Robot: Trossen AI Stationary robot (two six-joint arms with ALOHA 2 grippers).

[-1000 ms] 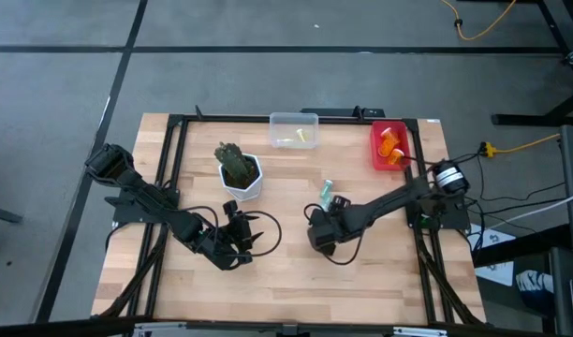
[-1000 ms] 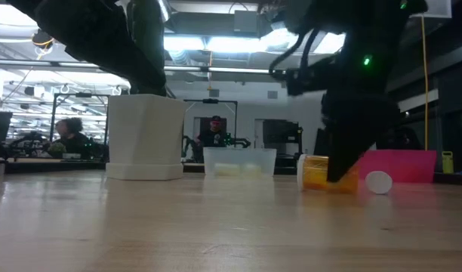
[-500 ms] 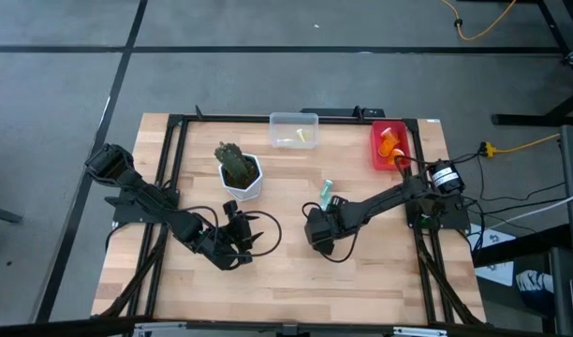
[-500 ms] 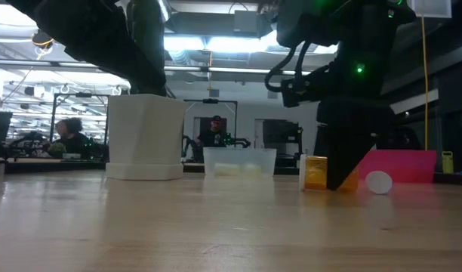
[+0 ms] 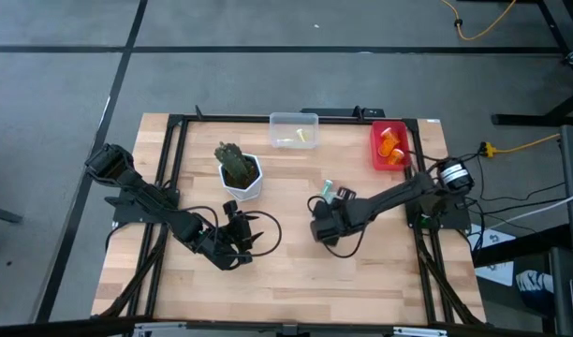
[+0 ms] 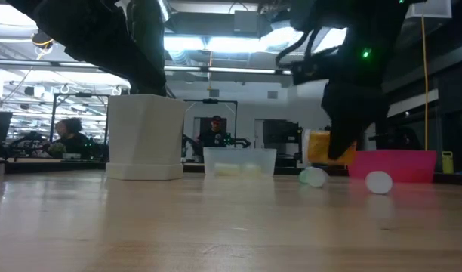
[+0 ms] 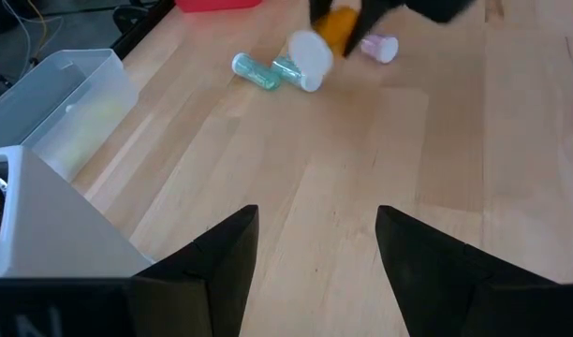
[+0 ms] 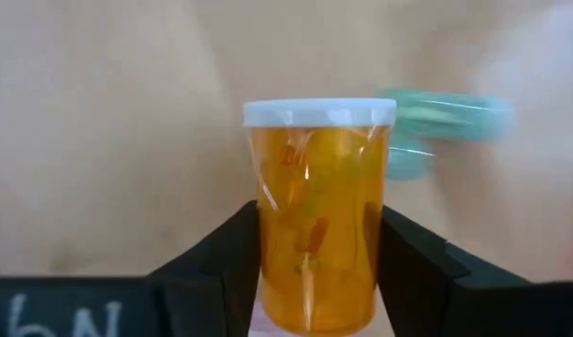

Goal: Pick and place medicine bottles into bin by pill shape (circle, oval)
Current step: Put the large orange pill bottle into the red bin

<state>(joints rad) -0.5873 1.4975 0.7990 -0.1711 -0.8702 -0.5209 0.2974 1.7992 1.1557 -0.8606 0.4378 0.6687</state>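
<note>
My right gripper is shut on an orange medicine bottle with a pale cap, over the middle of the table. In the low view the bottle hangs above the wood. Two teal bottles and a pink one lie on their sides on the table beside it. The clear bin and the red bin stand at the far edge. My left gripper waits open at the near left, with nothing between its fingers. My right gripper pinches the orange bottle's lower body between its two fingers, one on each side. The fingers come steeply from above and cross the bottle. The capped end points away from the wrist. The bottle is lifted clear of the table.
A white hexagonal plant pot stands left of centre, near my left arm. The red bin holds orange bottles. Black cables loop above the wood by both grippers. A black frame rail runs along the table's sides. People sit in the room beyond.
My right gripper has shut on the orange bottle, which lay on its side on the table, and has raised it clear of the wood. A teal bottle behind it now shows in the low view.
</note>
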